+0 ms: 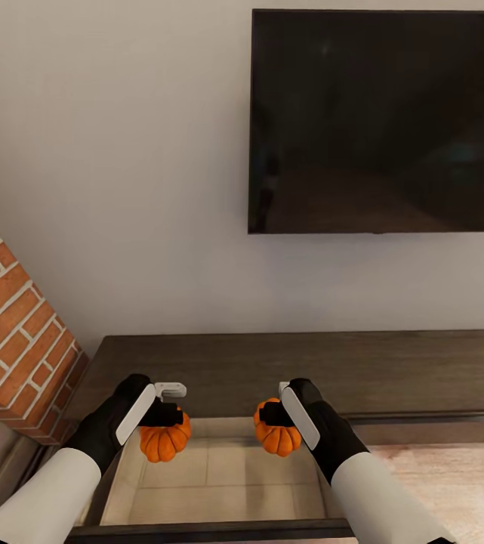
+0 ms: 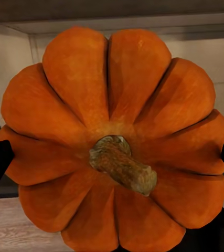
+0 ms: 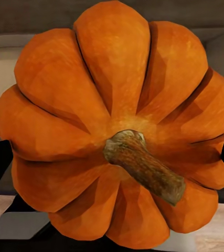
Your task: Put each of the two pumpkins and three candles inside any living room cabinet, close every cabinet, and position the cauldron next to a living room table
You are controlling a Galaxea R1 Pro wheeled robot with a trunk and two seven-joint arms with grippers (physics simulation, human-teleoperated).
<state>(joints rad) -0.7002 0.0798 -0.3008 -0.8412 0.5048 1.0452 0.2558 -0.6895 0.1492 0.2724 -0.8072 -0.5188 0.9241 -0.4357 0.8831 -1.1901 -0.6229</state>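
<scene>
Both pumpkins [image 1: 164, 442] [image 1: 278, 437] are ribbed orange with brown-green stems; the cabinet [image 1: 294, 366] is dark brown wood, its open drawer [image 1: 219, 472] pale beige inside; the television [image 1: 381, 121] is black; the wall [image 1: 113, 174] is off-white; the brick column [image 1: 15, 332] is red-orange with pale mortar; the arms have black wrists and white sleeves.

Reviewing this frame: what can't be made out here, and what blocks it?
- Drawer floor of the cabinet: partly hidden in the head view by both arms and pumpkins.
- Left pincer pads: in the left wrist view the left pumpkin covers the contact.
- Right pincer: likewise behind the right pumpkin.
- Television: cut off by the head view's right edge.
</scene>
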